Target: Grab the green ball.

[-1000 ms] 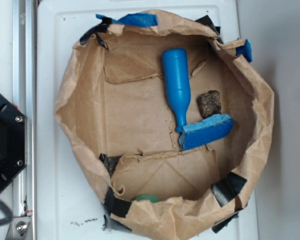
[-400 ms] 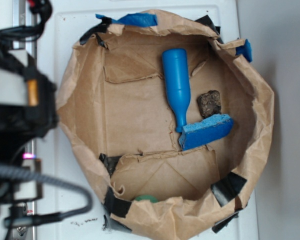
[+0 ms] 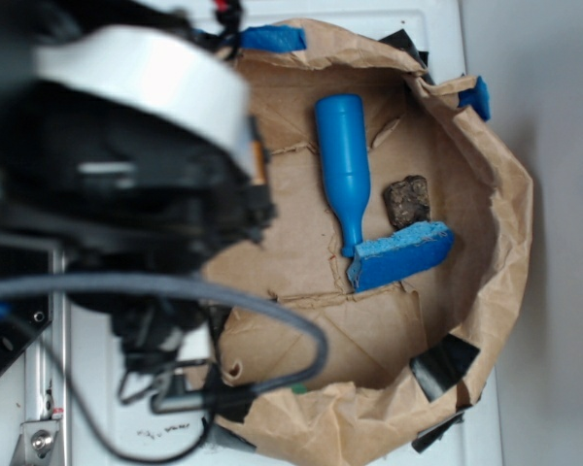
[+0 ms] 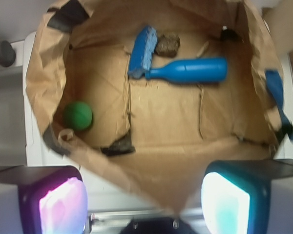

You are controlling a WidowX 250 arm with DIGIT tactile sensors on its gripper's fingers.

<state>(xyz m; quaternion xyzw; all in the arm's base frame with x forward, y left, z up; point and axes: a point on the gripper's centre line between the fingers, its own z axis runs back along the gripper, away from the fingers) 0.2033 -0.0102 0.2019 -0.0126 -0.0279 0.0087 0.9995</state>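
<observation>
White tabletop (image 3: 107, 408) carries a brown paper bag (image 4: 151, 141), torn open and folded down so its walls form a shallow pen, held in shape by strips of black tape (image 3: 442, 364) and blue tape (image 3: 272, 39); this keeps the loose items from rolling off. From the wrist view, working left to right: the green ball (image 4: 78, 115) sits at the left of the bag floor, close against the left wall and clear of every other item. I judge it has settled into the crease there. Further right, the blue sponge (image 4: 142, 52) and the brown rock (image 4: 168, 44) lie touching near the far wall, and the blue bottle (image 4: 191, 70) lies on its side with its neck against the sponge. My gripper (image 4: 144, 202) hangs above the near edge of the bag with its two fingers spread wide and nothing between them. It is not yet over the ball; I need to shift across to it and descend.
</observation>
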